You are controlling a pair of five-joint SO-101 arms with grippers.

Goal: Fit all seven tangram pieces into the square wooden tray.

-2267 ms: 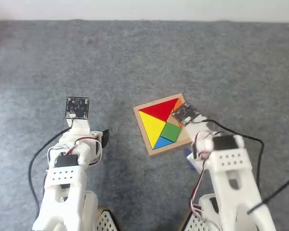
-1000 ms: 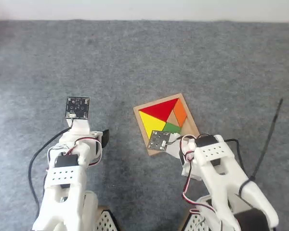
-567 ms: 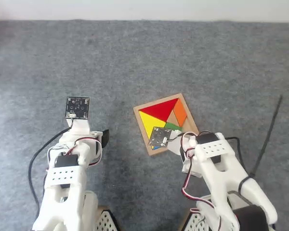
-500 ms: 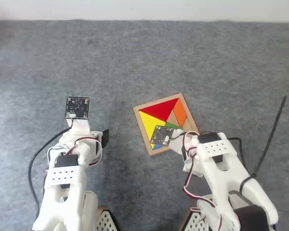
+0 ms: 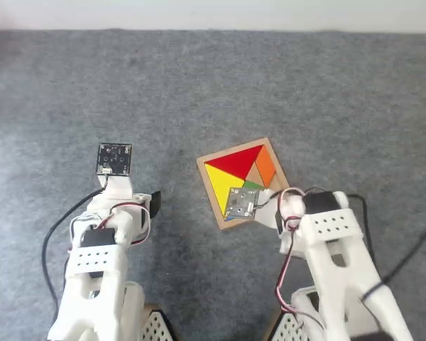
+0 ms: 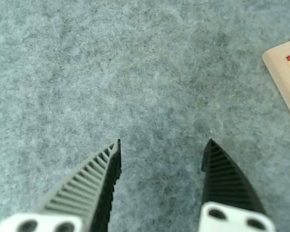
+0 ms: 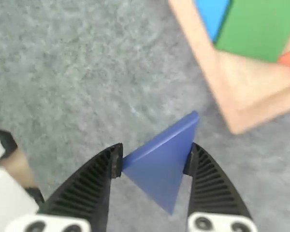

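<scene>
My right pincer [image 7: 154, 151] pinches the dark blue triangle [image 7: 159, 169] over the counter [image 7: 63, 58], just off the near-right edge of the wooden tray [image 7: 241, 104], which lies to its far left. The tray holds a red piece [image 5: 234, 162], yellow piece [image 5: 224, 186], orange piece [image 5: 265, 168], green square [image 7: 256, 29] and light blue piece [image 7: 212, 14], with bare wood beside the green square. My left pincer [image 6: 163, 143] hangs spread, well left.
</scene>
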